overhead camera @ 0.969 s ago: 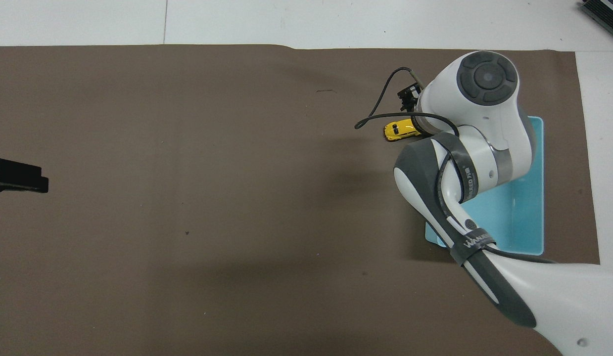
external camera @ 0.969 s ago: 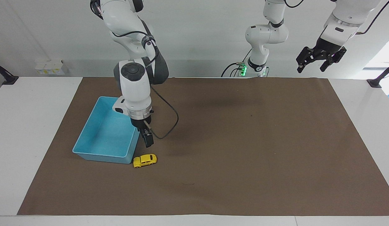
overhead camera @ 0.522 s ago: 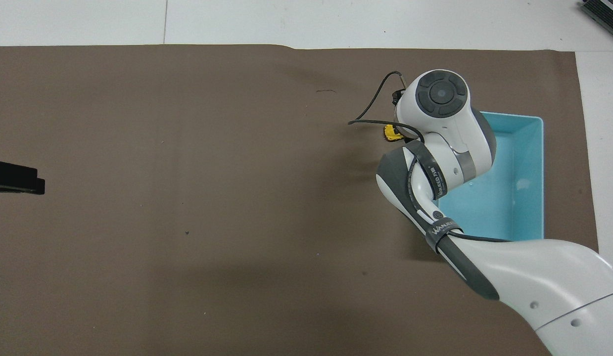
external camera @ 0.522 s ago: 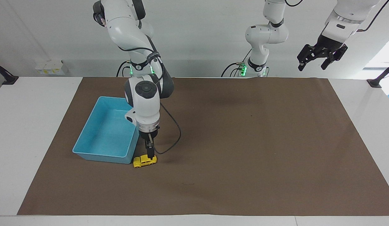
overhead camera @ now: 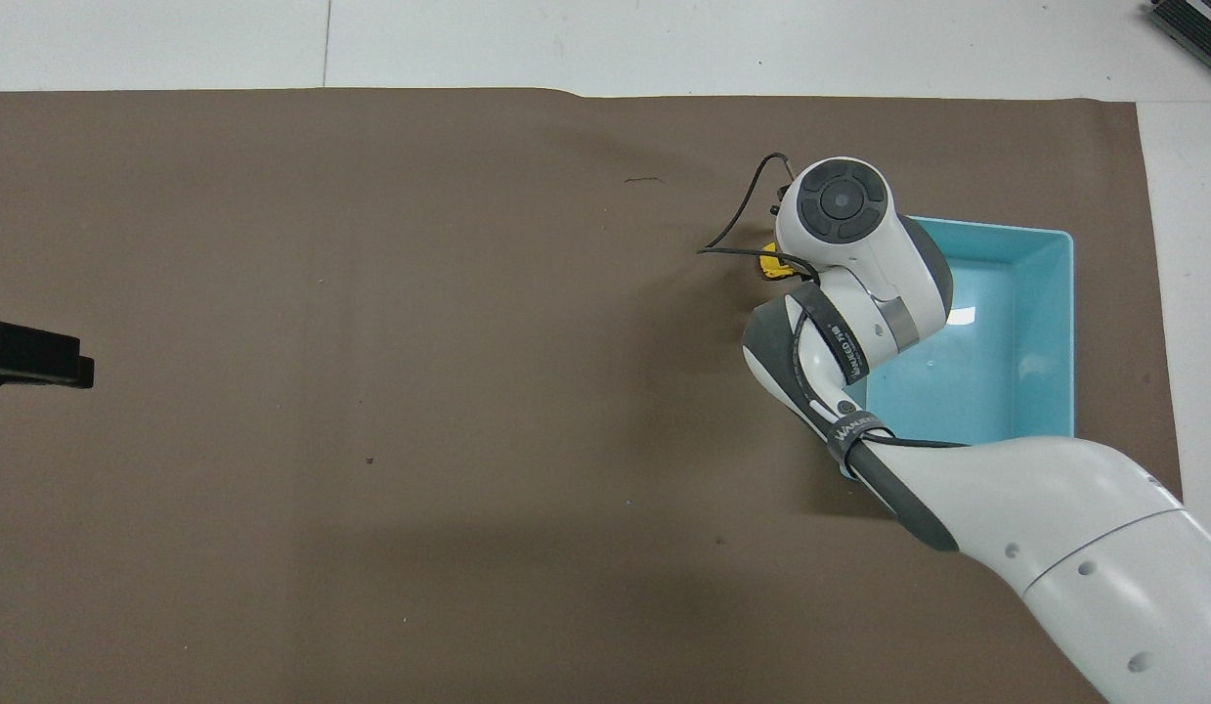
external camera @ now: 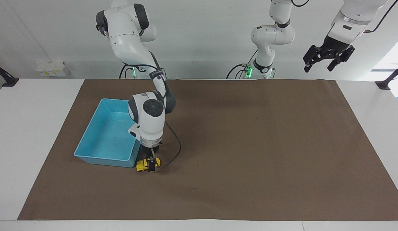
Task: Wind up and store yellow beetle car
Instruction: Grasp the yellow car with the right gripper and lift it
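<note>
Straddling the yellow beetle car [external camera: 144, 164] at lower left of the facing view, my right gripper [external camera: 150, 166] stands with jaws spread across the car's length, which points end-on at the blue bin's [external camera: 89, 156] wall; my left gripper [external camera: 327, 60] waits, jaws spread, upper right. In the overhead view my wrist hides all but a yellow sliver at upper right, directly under me.
</note>
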{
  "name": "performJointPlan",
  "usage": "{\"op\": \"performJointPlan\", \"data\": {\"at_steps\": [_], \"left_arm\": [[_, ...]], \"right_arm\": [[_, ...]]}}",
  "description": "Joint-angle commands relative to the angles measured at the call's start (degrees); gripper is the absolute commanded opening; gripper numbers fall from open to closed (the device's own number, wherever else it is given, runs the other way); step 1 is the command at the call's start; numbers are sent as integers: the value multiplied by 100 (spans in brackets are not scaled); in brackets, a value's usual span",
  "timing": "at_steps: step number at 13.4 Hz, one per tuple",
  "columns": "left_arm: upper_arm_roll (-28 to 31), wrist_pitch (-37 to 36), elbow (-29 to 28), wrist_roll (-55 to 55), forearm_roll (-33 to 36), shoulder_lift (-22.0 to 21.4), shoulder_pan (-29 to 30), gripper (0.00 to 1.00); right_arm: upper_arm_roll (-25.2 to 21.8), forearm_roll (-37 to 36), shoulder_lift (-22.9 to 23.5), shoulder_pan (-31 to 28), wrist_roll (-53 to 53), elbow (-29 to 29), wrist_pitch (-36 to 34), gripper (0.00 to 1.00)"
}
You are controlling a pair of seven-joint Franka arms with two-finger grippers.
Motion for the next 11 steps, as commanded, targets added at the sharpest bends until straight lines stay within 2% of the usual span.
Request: {"op": "performJointPlan", "data": {"at_steps": [1, 2, 6, 11], "left_arm": [[-1, -39, -118, 138, -6, -81, 19, 100], [-1, -83, -118, 103, 3, -81, 36, 100], [-1, -92, -83, 67, 3, -72, 71, 100], [-9, 22, -83, 85, 21, -64, 10, 100]], "right_arm": [[29, -173, 87, -7, 133, 123, 91, 25], [29, -190, 79, 11, 133, 123, 99, 0], [64, -173, -9, 82, 80, 141, -58, 0], [318, -85, -369, 152, 54, 343, -866, 0]]}}
